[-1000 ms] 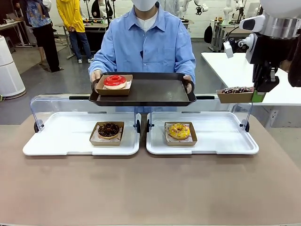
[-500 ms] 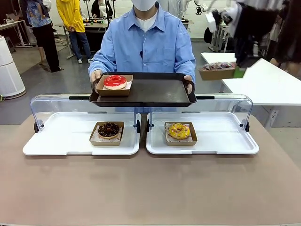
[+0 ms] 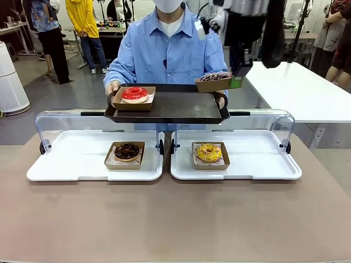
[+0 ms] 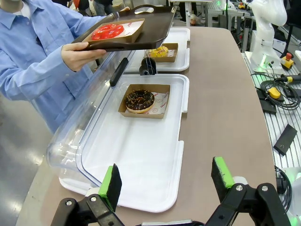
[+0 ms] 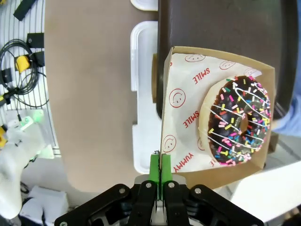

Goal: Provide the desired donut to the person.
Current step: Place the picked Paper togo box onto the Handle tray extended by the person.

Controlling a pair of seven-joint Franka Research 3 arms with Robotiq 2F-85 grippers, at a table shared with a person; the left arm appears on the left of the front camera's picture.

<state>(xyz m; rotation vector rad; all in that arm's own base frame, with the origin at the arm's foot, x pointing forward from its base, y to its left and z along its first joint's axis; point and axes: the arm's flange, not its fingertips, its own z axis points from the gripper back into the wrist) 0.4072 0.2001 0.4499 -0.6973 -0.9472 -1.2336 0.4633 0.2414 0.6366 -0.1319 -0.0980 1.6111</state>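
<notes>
The person (image 3: 170, 49) in a light blue shirt holds a black tray (image 3: 175, 107) level over the table's far side. A red-glazed donut (image 3: 134, 93) in a cardboard box sits at the tray's left end. My right gripper (image 3: 236, 81) is shut on the rim of another cardboard box (image 3: 213, 83), just above the tray's right end. In the right wrist view the pads (image 5: 160, 165) pinch that box's wall (image 5: 165, 117), and a chocolate donut with coloured sprinkles (image 5: 240, 121) lies inside. My left gripper (image 4: 165, 178) hangs open off to the left of the white trays (image 4: 136, 160).
Two white trays with raised clear lids lie side by side on the brown table. The left tray (image 3: 66, 164) holds a boxed chocolate donut (image 3: 126, 151), the right tray (image 3: 263, 164) a boxed yellow donut (image 3: 209, 152). A white table (image 3: 296, 82) stands to the right. Other people stand far behind.
My right arm has carried the boxed sprinkle donut up and to the left, from beside the right lid to just over the black tray's right end. The person's tray stayed put.
</notes>
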